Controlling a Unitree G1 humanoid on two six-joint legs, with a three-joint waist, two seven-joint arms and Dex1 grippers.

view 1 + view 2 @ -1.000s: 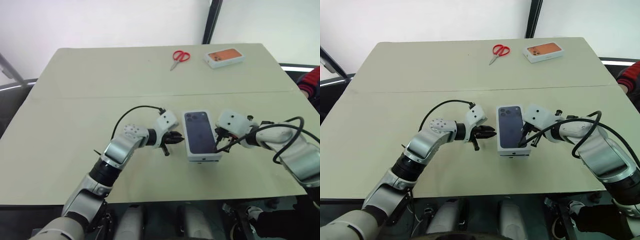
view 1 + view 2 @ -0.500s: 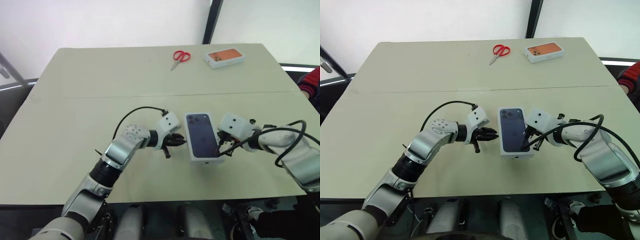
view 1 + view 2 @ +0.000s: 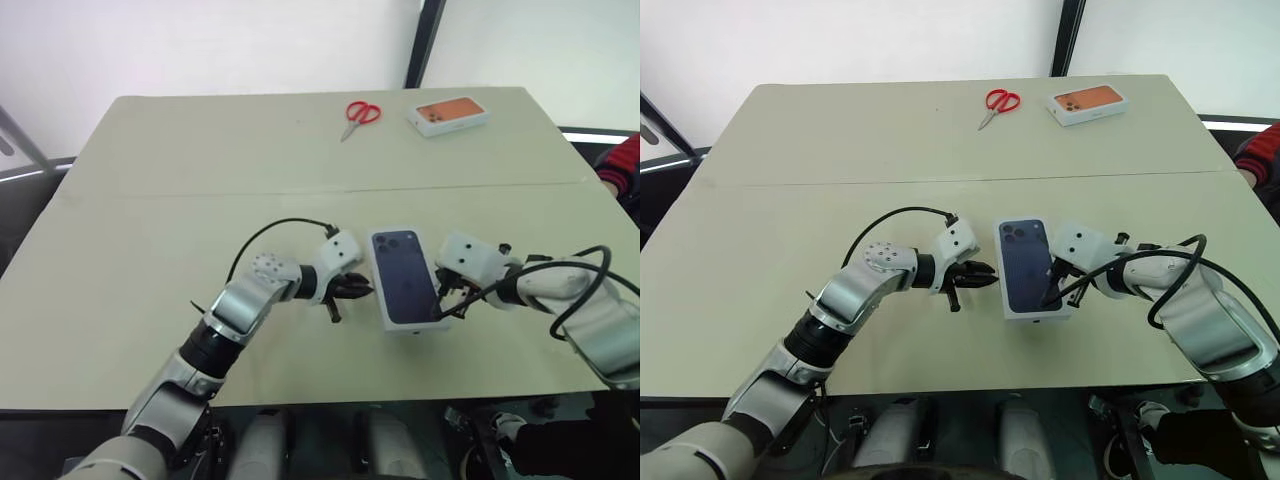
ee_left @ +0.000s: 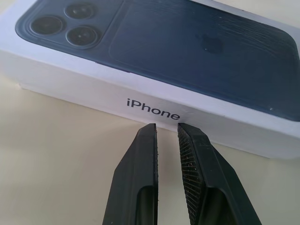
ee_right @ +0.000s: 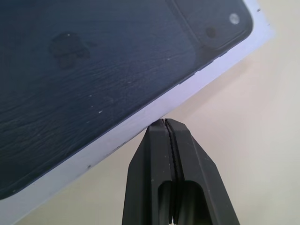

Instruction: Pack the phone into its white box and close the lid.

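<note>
The lid (image 3: 403, 275), white with a dark blue phone picture on top, sits fully down over the white box, whose side (image 4: 93, 89) reads "iPhone". The closed pack lies flat on the table near the front. The phone is hidden. My left gripper (image 3: 362, 290) points at the pack's left side, just short of it. Its fingers (image 4: 140, 154) are a narrow gap apart and hold nothing. My right gripper (image 3: 438, 310) is shut and empty, with its tips (image 5: 164, 123) at the pack's right edge, about midway along it.
Red-handled scissors (image 3: 360, 113) and a white box with an orange phone picture (image 3: 449, 114) lie at the far side of the beige table (image 3: 150, 200). A person's red sleeve (image 3: 622, 165) shows at the right edge.
The closed pack has crept slightly toward the table's near edge. Both grippers kept their places beside it, and their jaws are unchanged.
</note>
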